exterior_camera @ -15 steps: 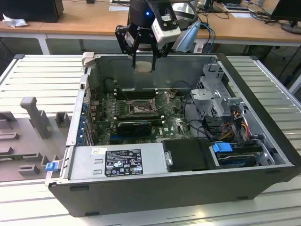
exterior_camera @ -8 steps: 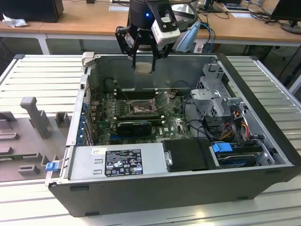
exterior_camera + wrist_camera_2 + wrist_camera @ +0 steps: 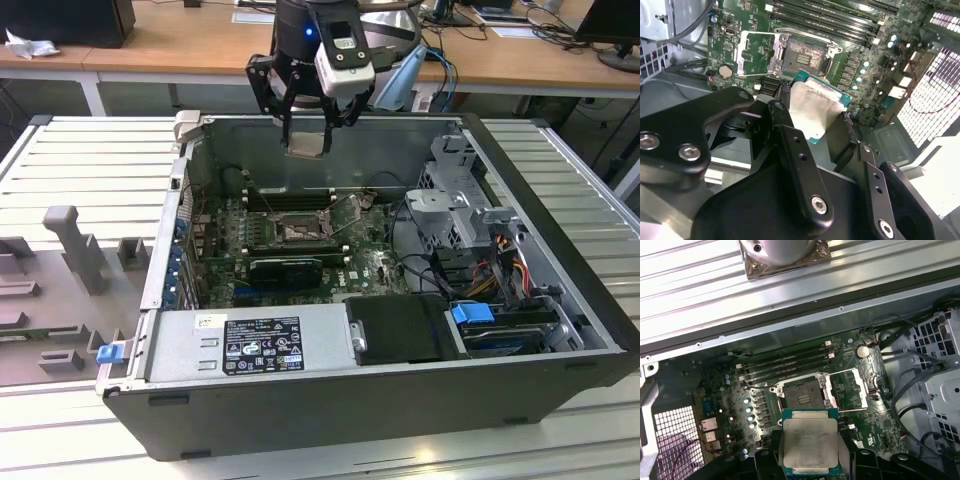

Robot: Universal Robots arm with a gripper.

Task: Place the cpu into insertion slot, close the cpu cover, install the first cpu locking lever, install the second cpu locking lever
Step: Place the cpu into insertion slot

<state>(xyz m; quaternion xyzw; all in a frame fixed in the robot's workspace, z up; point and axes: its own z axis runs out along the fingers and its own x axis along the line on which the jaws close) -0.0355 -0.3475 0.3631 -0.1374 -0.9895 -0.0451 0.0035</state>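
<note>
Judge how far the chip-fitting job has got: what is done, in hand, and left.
Done: the chip is picked up. In hand: the gripper holds it above the open case. Left: the socket is bare and its cover flipped open, so seating, closing and locking remain.

Looks like dull, smudgy bare metal on the cpu, thin green board edge. Matt black gripper, shiny screw heads. Black plastic insertion slot; right beside it bright polished-metal cpu cover, all around it glossy green motherboard. Satin grey sheet-metal case.
</note>
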